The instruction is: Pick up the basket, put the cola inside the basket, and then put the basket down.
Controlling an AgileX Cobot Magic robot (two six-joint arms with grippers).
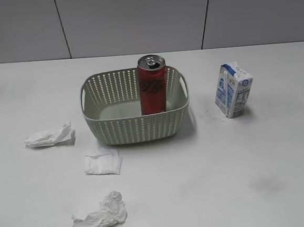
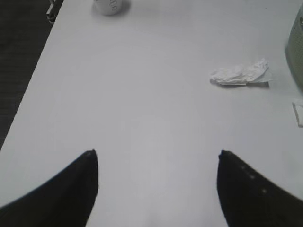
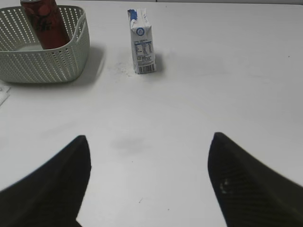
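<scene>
Sitting flat on the table [image 1: 281, 150], the basket [image 1: 136, 126] has the cola [image 1: 153, 84] upright inside, toward its right wall. Left of the basket, the left gripper [image 2: 157, 158] hangs with fingers apart over bare table, a tissue [image 2: 240, 74] between it and the basket. Right of the basket stands a carton [image 3: 142, 41]; nearer the camera the right gripper [image 3: 149, 142] gapes, holding nothing. Risk looks small: a stray arm sweep could topple the tall can.
</scene>
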